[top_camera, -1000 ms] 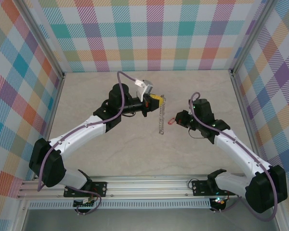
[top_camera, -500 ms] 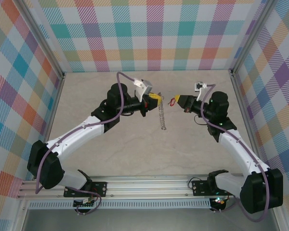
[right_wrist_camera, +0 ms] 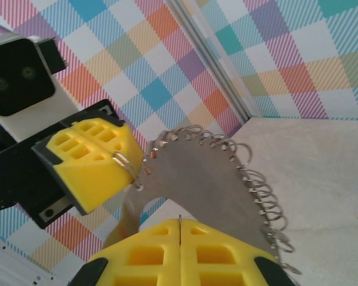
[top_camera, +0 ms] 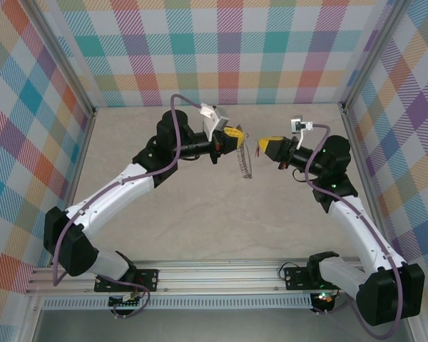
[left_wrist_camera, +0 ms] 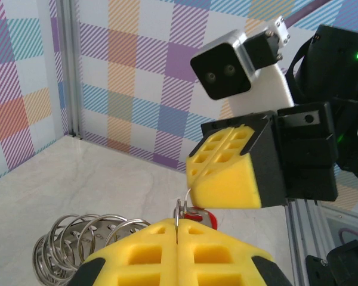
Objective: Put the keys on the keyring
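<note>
Swinging up and back from its lower spot a second ago, the right gripper (top_camera: 266, 146) now faces the left gripper (top_camera: 236, 135) from just right of the keyring (top_camera: 245, 162). The keyring has risen with the left arm and hangs tilted above the table (top_camera: 200, 221). The left gripper is pressed shut on the keyring's top edge, and the wire loops (left_wrist_camera: 77, 238) trail down below it. The right gripper is pinched on the key (left_wrist_camera: 198, 215). The key's red head sits just beside the keyring's rim, close to the left gripper's tips. Whether key and keyring touch, I cannot tell.
</note>
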Tool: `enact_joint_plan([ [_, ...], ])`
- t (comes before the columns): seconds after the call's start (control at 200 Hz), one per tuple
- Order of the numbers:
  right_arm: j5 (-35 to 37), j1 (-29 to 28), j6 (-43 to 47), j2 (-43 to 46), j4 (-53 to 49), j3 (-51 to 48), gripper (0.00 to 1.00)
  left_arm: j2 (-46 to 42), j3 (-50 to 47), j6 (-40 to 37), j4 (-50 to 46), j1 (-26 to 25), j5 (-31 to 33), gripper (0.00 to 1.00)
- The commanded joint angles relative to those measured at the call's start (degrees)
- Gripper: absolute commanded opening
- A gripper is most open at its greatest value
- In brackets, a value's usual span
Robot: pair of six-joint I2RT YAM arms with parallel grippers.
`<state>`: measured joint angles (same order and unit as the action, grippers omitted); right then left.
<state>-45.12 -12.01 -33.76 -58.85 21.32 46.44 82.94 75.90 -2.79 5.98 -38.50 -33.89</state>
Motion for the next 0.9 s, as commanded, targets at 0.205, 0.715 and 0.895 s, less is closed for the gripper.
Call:
enact_joint_plan([
  [0.205, -4.09, 0.19, 4.41, 1.90, -3.97, 5.82, 0.00, 3.66, 7.52, -6.68, -7.39, -1.14, -1.69, 0.00],
  [0.715, -0.77, -2.09, 12.25, 1.04, -12.39, 9.72, 0.00, 6.59, 12.07, -7.22, -10.53, -2.26, -3.09, 0.00],
  [0.895, -0.31, -2.58, 12.66, 0.08, -12.53, 10.34, 0.00, 6.27, 12.10, -7.21, -10.49, -2.45, -3.17, 0.00],
])
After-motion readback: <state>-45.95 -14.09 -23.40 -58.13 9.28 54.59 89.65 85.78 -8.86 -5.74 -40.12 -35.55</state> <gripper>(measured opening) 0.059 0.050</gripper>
